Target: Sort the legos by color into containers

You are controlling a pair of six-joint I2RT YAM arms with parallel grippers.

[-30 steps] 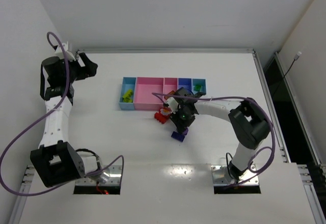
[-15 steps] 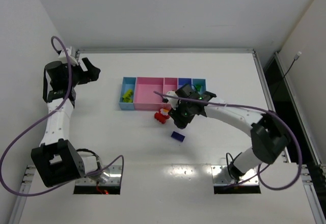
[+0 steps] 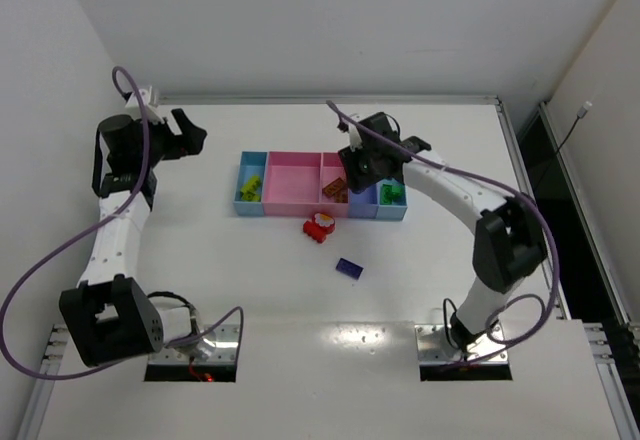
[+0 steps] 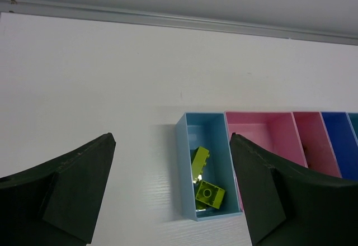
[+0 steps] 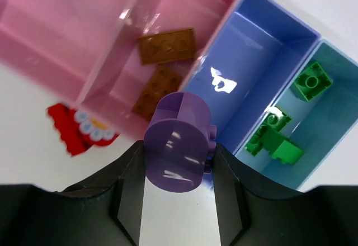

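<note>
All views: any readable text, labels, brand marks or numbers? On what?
No readable text in any view.
Bins: plain plastic, no labels.
Orange plates and green bricks: studs too blurred to show any brand mark.
Red piece: pale round spots, blurred, no letters can be made out.
Round purple piece: bare, only glare.

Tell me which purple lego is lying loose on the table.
The flat dark purple rectangular brick; the round lilac plastic piece is clamped in the right gripper.
</note>
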